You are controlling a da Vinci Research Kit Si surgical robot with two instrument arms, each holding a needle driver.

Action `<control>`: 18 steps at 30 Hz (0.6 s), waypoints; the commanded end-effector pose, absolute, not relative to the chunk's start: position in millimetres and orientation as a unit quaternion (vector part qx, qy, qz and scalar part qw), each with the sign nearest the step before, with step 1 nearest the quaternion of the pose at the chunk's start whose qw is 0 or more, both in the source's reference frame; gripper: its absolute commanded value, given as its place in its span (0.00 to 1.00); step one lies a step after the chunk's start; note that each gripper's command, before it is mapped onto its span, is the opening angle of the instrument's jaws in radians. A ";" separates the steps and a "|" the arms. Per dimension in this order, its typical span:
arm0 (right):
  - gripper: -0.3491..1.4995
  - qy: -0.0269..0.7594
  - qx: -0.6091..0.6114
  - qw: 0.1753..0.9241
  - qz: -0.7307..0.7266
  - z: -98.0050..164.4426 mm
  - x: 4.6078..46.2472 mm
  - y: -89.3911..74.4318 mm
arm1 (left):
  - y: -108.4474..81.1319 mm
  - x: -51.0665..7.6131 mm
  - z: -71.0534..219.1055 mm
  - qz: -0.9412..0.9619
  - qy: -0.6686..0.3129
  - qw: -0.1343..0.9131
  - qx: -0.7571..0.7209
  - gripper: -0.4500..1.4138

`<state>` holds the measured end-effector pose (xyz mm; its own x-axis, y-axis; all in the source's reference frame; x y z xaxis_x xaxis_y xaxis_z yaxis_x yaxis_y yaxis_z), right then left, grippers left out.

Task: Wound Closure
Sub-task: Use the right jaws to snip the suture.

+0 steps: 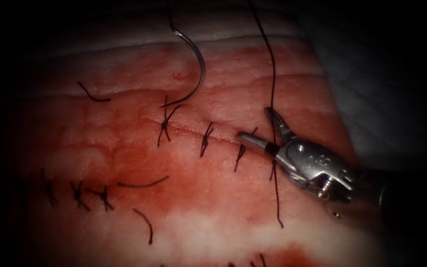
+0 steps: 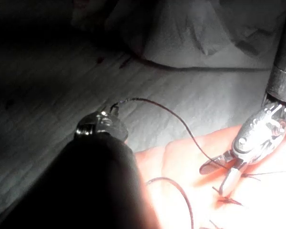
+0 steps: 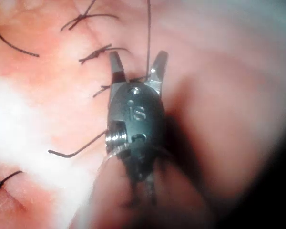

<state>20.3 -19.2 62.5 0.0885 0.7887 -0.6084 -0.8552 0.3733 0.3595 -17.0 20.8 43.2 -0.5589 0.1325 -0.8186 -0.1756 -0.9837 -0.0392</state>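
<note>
The cut (image 1: 186, 132) runs across the tissue (image 1: 124, 153) and is closed by three knotted stitches (image 1: 206, 140). My right tool (image 1: 255, 123) sits at the cut's right end with its jaws open, one on each side of a slack thread (image 1: 273, 84) that rises out of the picture; its tail (image 1: 277, 198) trails down the tissue. The right wrist view has the same open jaws (image 3: 138, 57) straddling the thread (image 3: 148, 33). The curved needle (image 1: 201, 64) rests free above the cut, tip by the leftmost stitch, held by neither tool. My left tool (image 2: 102, 123) is shut on the thread (image 2: 171, 112).
Red fluid (image 1: 139, 198) stains the tissue below the cut. A second row of stitches (image 1: 77, 194) lies at the lower left. Cut ends of thread (image 1: 142, 184) lie loose on the surface. Grey cloth (image 1: 371, 74) borders the tissue on the right.
</note>
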 end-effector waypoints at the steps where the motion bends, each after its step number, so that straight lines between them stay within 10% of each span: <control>1: 0.90 0.382 -0.037 0.738 0.554 63.3 21.5 -19.2 | 21.5 -17.5 43.4 0.882 0.026 0.084 -0.463 0.00; 18: 0.85 0.381 -0.030 0.746 0.545 64.1 21.9 -18.9 | 19.4 -18.5 40.9 0.875 0.029 0.071 -0.478 0.00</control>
<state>21.2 -19.0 63.6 0.1197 0.7919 -0.5989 -0.8369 0.4050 0.3683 -18.1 18.6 40.4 -0.5296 0.0965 -0.8427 -0.1497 -0.9885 -0.0192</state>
